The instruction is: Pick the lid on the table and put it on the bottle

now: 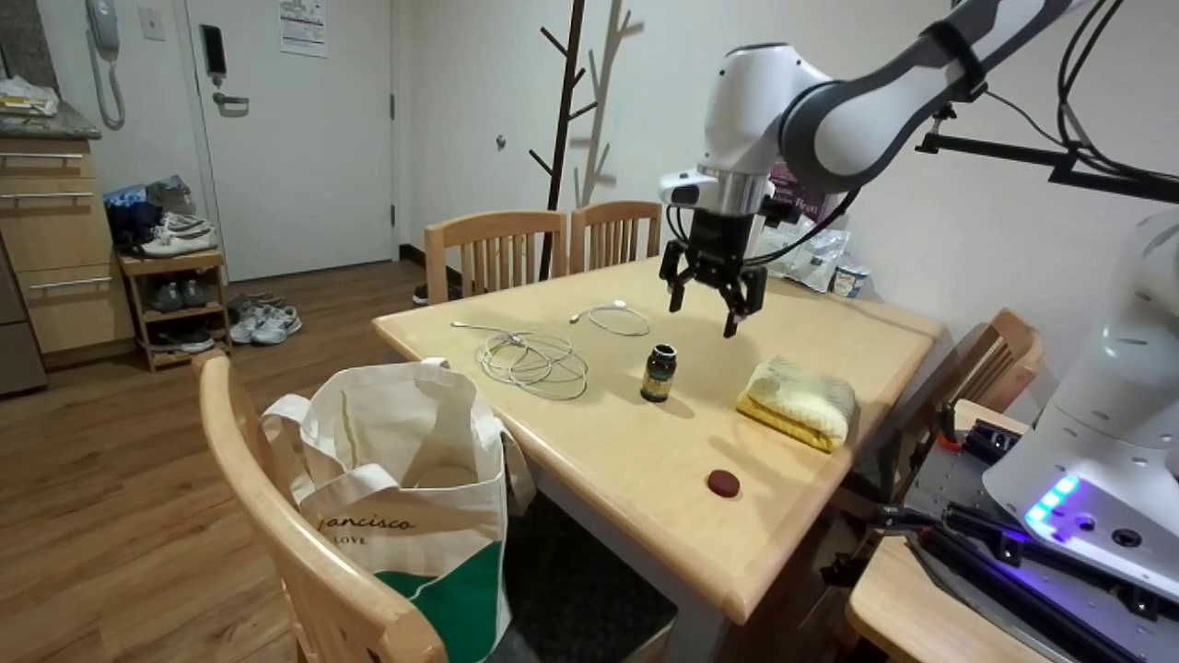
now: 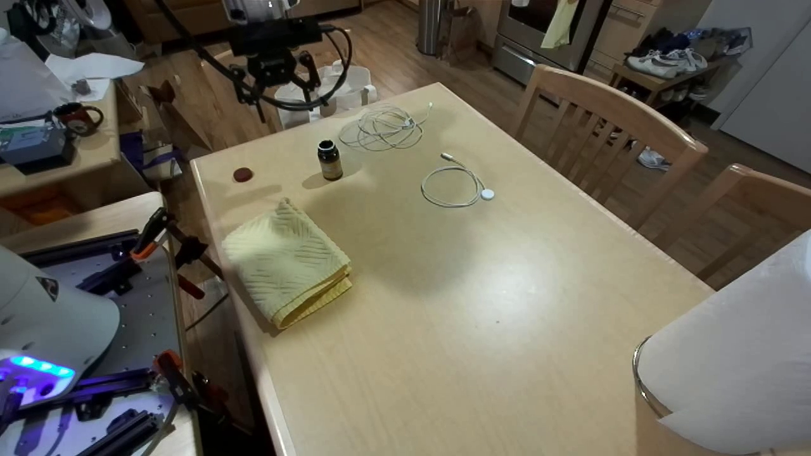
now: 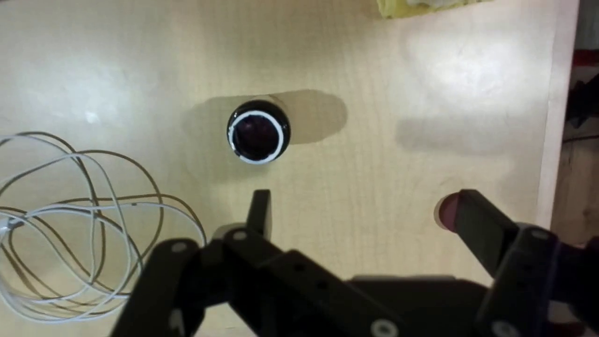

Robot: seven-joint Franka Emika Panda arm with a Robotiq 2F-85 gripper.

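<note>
Glossy table (image 2: 456,367), ridged cloth (image 2: 288,263).
The table looks like smooth, grained wood that throws back light in bright patches; the chair (image 1: 497,226) is wood with a soft sheen. The cloth is matt, with a raised pattern. The bottle (image 1: 658,373) shines, though glass or plastic cannot be told; the lid (image 1: 723,483) looks duller, like plastic. The roll (image 2: 741,354) is matt paper, the tote (image 1: 433,534) plain matt fabric. The arm (image 1: 755,115) has a smooth, faintly glossy shell; the gripper (image 1: 704,318) is mostly matt.
</note>
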